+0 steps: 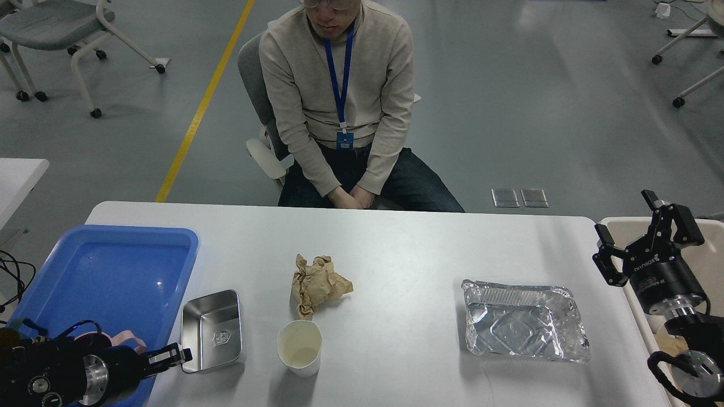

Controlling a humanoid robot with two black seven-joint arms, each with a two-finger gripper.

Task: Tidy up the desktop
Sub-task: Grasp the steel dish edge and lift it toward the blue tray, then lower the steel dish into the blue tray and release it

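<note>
The white desktop holds a crumpled brown paper ball at the centre, with a white paper cup upright just in front of it. A small steel rectangular tin lies to their left and a crinkled foil tray to the right. My left gripper is low at the front left, its tip at the tin's left front rim. Its fingers are dark and seen side-on. My right gripper is open and empty, raised over the beige bin off the table's right edge.
A blue plastic tray sits on the table's left end, with something pinkish at its front by my left arm. A seated person faces me across the far edge. Chairs stand on the floor behind.
</note>
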